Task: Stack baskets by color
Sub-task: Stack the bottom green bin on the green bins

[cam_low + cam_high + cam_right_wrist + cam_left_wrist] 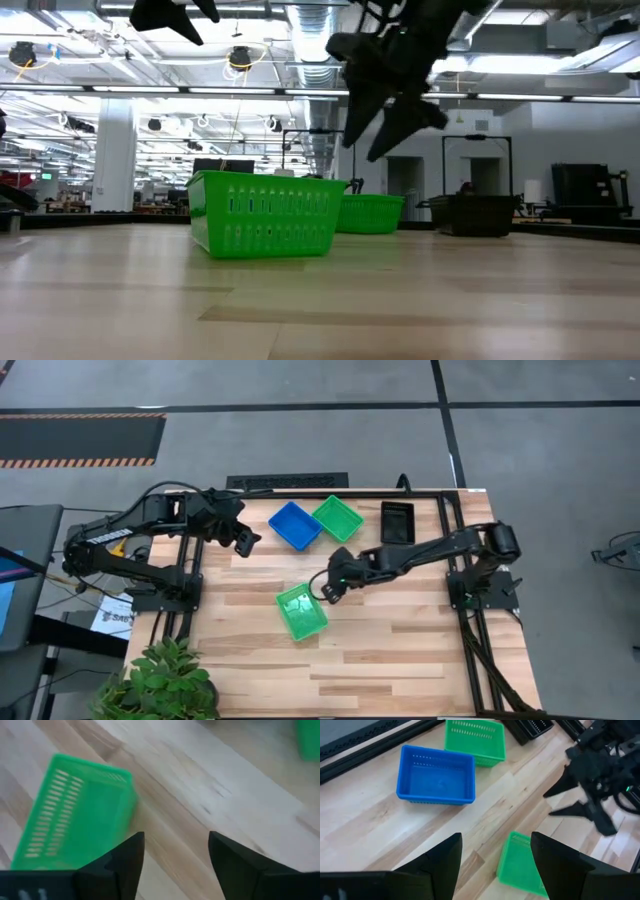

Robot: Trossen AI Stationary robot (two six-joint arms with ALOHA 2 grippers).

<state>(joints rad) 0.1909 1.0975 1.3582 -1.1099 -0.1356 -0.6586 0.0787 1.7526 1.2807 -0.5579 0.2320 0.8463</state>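
I see 4 baskets on the table (400, 660). The near green basket (301, 611) sits alone toward the middle, turned a little askew. A blue basket (295, 525), a 2nd green basket (337, 517) and a black basket (397, 522) line up along the far edge, blue and green touching, black just beside them.

My right gripper (328, 592) hangs just beside the near green basket's right corner, above the wood. Its fingers stand wide apart with nothing between them; the right wrist view shows bare table in the gap and the basket off to one side. The right arm reaches in low from its base at the right edge, elbow bent, wrist tipped down.

My left gripper (245, 540) hovers left of the blue basket, fingers parted and empty, arm folded back toward its base.

In the low view the blue basket is hidden behind the near green one, and both grippers are cut off at the top.
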